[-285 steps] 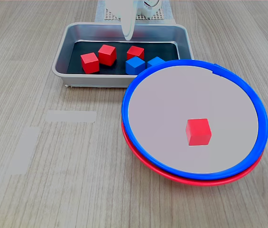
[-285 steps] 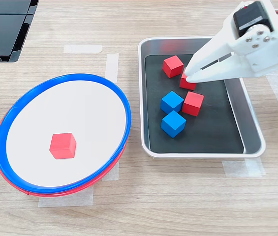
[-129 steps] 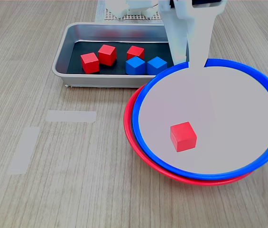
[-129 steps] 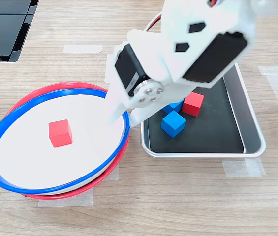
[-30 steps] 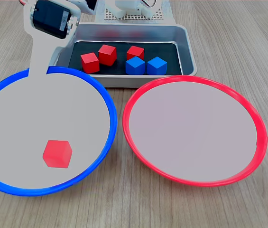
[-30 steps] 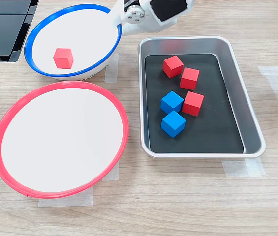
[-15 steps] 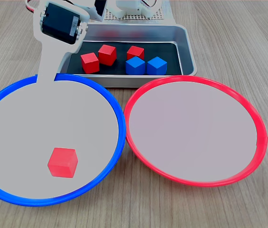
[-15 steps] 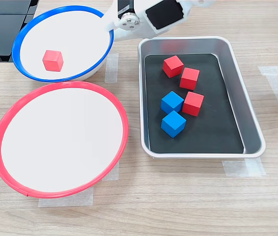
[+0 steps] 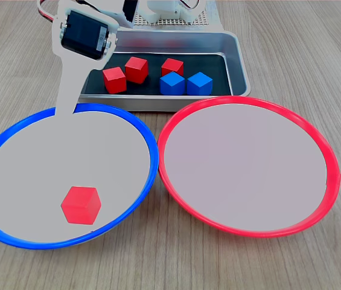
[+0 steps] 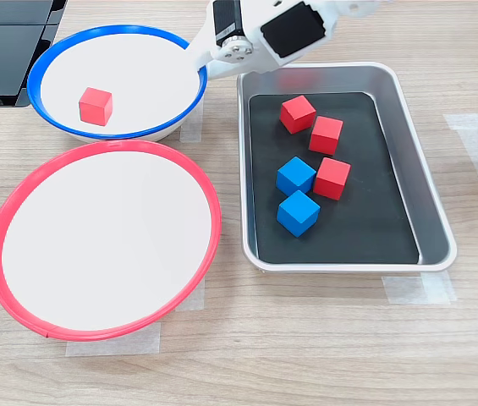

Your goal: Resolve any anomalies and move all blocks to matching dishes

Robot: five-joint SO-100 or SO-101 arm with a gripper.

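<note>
**Pincer at the rim of the blue-rimmed dish, one red block inside**

In both exterior views we see the pincer [image 9: 67,107] at the edge of the blue-rimmed dish [image 9: 135,126], on the side of that dish nearest the metal tray [image 10: 399,101]. Its pale finger [image 9: 69,84] lies flat across the rim and reaches onto the grey inside. We cannot tell whether the pincer is clenched on the rim or released, because only one finger shows and the other is hidden by the dish.

Across the dish from the pincer, well apart from it, a single red block [image 9: 80,205] rests on the grey inside of the blue-rimmed dish [image 10: 61,44]; in the second exterior view this block [image 10: 96,106] sits near the far rim from the pincer [image 10: 198,61].

Just beside the blue-rimmed dish lies the red-rimmed dish [image 9: 315,139], the two rims nearly touching. We see nothing in it in either view [image 10: 19,199].

Behind the pincer in the first exterior view, the metal tray [image 9: 233,45] with its black liner [image 10: 357,220] holds five blocks. Three are red: one [image 9: 114,80] nearest the pincer, a second [image 9: 136,69] just beside it, and a third [image 9: 172,67] further along. Two blue blocks [image 9: 172,83] [image 9: 199,83] stand side by side just in front of the third red one. All of it sits on the wooden table [image 9: 291,260], which carries strips of pale tape [image 10: 140,83].
</note>
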